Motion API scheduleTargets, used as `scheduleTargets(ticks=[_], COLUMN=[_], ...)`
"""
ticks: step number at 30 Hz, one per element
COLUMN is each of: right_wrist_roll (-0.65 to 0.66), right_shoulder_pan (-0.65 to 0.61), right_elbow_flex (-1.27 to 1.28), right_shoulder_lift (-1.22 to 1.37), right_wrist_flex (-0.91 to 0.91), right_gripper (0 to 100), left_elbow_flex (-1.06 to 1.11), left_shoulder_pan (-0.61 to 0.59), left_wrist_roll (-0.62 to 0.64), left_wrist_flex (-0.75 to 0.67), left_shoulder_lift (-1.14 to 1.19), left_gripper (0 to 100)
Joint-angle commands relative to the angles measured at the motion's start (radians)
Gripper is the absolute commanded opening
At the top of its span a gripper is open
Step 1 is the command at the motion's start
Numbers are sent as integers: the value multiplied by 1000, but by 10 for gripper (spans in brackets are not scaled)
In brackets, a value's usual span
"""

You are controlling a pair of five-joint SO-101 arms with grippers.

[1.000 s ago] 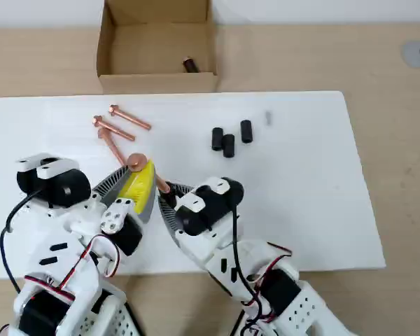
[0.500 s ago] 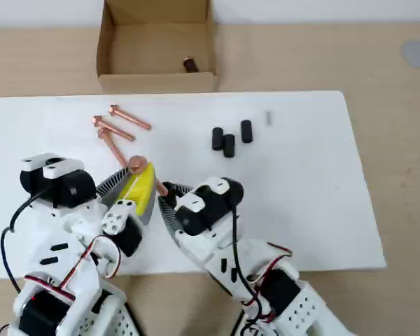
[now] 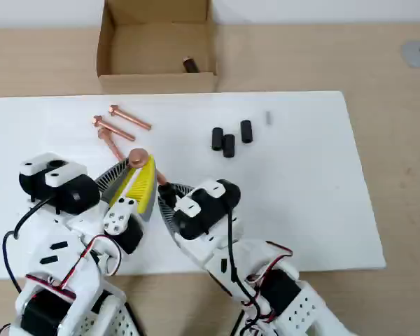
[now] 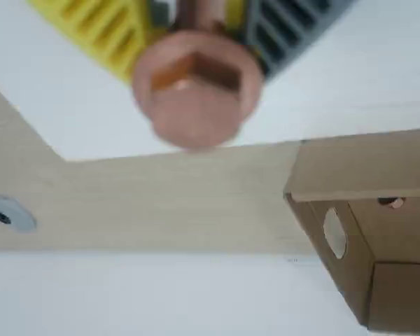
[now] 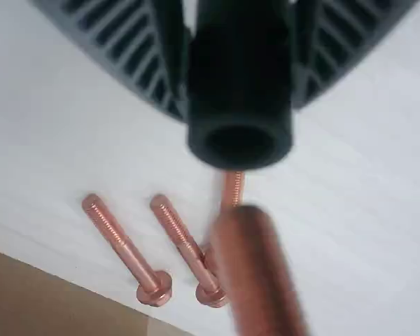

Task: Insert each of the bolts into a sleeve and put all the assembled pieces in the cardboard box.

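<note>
shifted bolt (image 5: 257,274) just before sleeve (image 5: 239,87)

Left arm (image 3: 59,241): white body with a black motor at the wrist; rises from the near side and leans forward, angled inward toward the other arm.
Left claw (image 3: 136,168): one yellow finger, one grey; closed tight on the shank of a bolt (image 4: 196,98), whose head sits past the fingertips.
Right arm (image 3: 227,255): white body, red and black wiring along it; leans forward and inward.
Right claw (image 3: 165,197): both fingers dark grey; clamped on a black sleeve (image 5: 239,91), open bore facing outward.
Spacing: claw tips near each other, not touching.
</note>
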Motion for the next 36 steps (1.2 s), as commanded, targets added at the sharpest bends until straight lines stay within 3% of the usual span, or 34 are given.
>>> scheduleTargets(ticks=[1, 18, 29, 36], right_wrist_roll=[11, 63, 95, 95], right_shoulder_pan=[22, 39, 39, 39], right_elbow_flex=[1, 1, 1, 1], right_shoulder_lift=[-157, -157, -157, -157], right_wrist_flex=[-37, -152, -157, -157], right_gripper=[9, 9, 9, 9], left_elbow_flex=[-11, -18, -95, -120], left_shoulder_pan=[9, 14, 23, 121], left_wrist_roll=[-12, -92, -124, -123], left_wrist_flex=[-32, -115, -49, 6], left_shoulder_lift=[-5, -5, -4, -4], left_gripper=[6, 7, 7, 7])
